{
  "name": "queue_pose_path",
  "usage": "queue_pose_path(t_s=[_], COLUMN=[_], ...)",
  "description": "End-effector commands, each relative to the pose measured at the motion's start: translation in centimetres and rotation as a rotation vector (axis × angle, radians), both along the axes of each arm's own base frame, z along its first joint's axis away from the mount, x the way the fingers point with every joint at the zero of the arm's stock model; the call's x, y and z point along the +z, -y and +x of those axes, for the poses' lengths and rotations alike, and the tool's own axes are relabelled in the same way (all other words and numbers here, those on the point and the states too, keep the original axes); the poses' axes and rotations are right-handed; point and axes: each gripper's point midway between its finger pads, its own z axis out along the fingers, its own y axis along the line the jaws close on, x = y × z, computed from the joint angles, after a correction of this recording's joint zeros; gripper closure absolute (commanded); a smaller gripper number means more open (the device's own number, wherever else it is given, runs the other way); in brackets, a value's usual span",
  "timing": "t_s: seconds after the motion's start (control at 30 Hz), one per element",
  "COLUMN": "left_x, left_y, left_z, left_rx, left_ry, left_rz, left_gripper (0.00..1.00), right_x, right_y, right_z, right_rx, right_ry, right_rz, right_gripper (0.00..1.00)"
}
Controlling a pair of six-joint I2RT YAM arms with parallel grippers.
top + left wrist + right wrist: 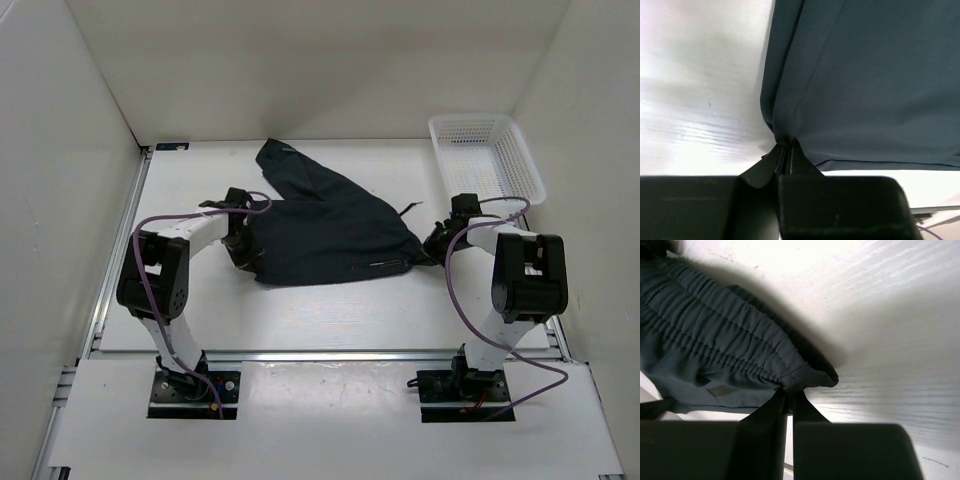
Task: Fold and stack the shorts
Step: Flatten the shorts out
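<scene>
The dark navy shorts (330, 225) lie spread on the white table, one leg reaching toward the back left. My left gripper (243, 250) is shut on the shorts' left edge; in the left wrist view its fingertips (786, 145) pinch a gathered fold of the cloth (865, 80). At the shorts' right corner my right gripper (432, 245) is shut on the elastic waistband; the right wrist view shows the ribbed waistband (730, 335) bunched between the closed tips (789, 392).
A white mesh basket (487, 157) stands at the back right, close behind the right arm. White walls enclose the table on three sides. A metal rail (110, 270) runs along the left edge and another across the front.
</scene>
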Motion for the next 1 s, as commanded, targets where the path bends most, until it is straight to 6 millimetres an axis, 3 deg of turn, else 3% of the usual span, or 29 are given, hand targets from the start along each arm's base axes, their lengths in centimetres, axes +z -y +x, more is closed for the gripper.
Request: queue_pose_path(t_s=[0.0, 0.07, 0.1, 0.13, 0.17, 0.2, 0.27, 0.4, 0.47, 0.5, 0.53, 0.57, 0.6, 0.67, 0.7, 0.73, 0.77, 0.8, 0.87, 0.9, 0.97], left_x=[5.0, 7.7, 10.2, 11.3, 12.6, 15.2, 17.4, 20.0, 19.2, 19.4, 17.9, 17.2, 16.8, 14.6, 14.0, 13.7, 12.8, 12.5, 12.8, 13.2, 15.0], left_y=[-0.9, -1.8, -1.7, -2.2, -2.6, -3.2, -4.2, -7.3, -8.4, -9.4, -9.8, -10.4, -10.9, -12.0, -12.4, -13.1, -13.4, -13.5, -14.0, -14.5, -14.7], left_z=[4.1, 4.9, 6.4, 7.0, 6.9, 8.0, 8.1, 7.8, 6.8, 6.3, 5.2, 4.5, 3.7, 2.3, 1.7, 1.2, 0.7, 0.5, 0.4, 0.6, 1.8], left_rx=[0.011, 0.028, 0.023, 0.038, 0.039, 0.050, 0.075, 0.124, 0.142, 0.158, 0.169, 0.184, 0.188, 0.226, 0.240, 0.263, 0.266, 0.274, 0.274, 0.287, 0.280], left_ry=[0.168, 0.209, 0.273, 0.288, 0.298, 0.359, 0.391, 0.449, 0.429, 0.436, 0.394, 0.375, 0.370, 0.322, 0.305, 0.295, 0.276, 0.265, 0.277, 0.289, 0.345], left_rz=[-0.020, -0.015, -0.015, -0.016, -0.013, -0.018, -0.010, 0.019, 0.032, 0.041, 0.046, 0.058, 0.065, 0.073, 0.076, 0.080, 0.085, 0.072, 0.070, 0.072, 0.077], left_gripper=[0.90, 0.90, 0.90, 0.90, 0.90, 0.90, 0.90, 0.90, 0.90, 0.90, 0.90, 0.90, 0.90, 0.90, 0.90, 0.90, 0.85, 0.78, 0.65, 0.32, 0.09], right_x=[1.0, 2.9, 4.6, 6.4, 7.4, 9.3, 11.9, 15.5, 14.9, 15.2, 14.6, 13.3, 12.6, 10.3, 9.8, 9.0, 8.4, 8.1, 8.0, 8.6, 9.3], right_y=[0.0, 0.1, 0.2, 0.0, 0.3, 0.1, 0.2, -1.6, -3.5, -5.5, -6.4, -7.2, -9.6, -11.5, -13.7, -14.4, -15.3, -16.4, -16.7, -16.5, -14.9], right_z=[1.3, 1.9, 2.4, 3.2, 3.0, 3.1, 3.5, 1.1, -0.6, -2.1, -3.1, -4.6, -6.5, -9.4, -11.7, -12.8, -13.9, -15.5, -16.5, -15.7, -14.5], right_rx=[0.018, 0.039, 0.048, 0.061, 0.076, 0.093, 0.120, 0.224, 0.297, 0.373, 0.411, 0.443, 0.514, 0.588, 0.654, 0.684, 0.724, 0.793, 0.833, 0.829, 0.800], right_ry=[0.057, 0.099, 0.146, 0.193, 0.200, 0.244, 0.310, 0.391, 0.387, 0.408, 0.402, 0.368, 0.355, 0.305, 0.293, 0.278, 0.258, 0.260, 0.256, 0.289, 0.303], right_rz=[-0.001, -0.027, -0.053, -0.069, -0.091, -0.104, -0.142, -0.171, -0.182, -0.171, -0.176, -0.176, -0.162, -0.158, -0.141, -0.153, -0.152, -0.158, -0.189, -0.235, -0.298], right_gripper=[1.00, 1.00, 1.00, 1.00, 1.00, 1.00, 1.00, 1.00, 1.00, 1.00, 1.00, 1.00, 1.00, 1.00, 1.00, 0.93, 0.78, 0.39, 0.20, 0.14, 0.13])
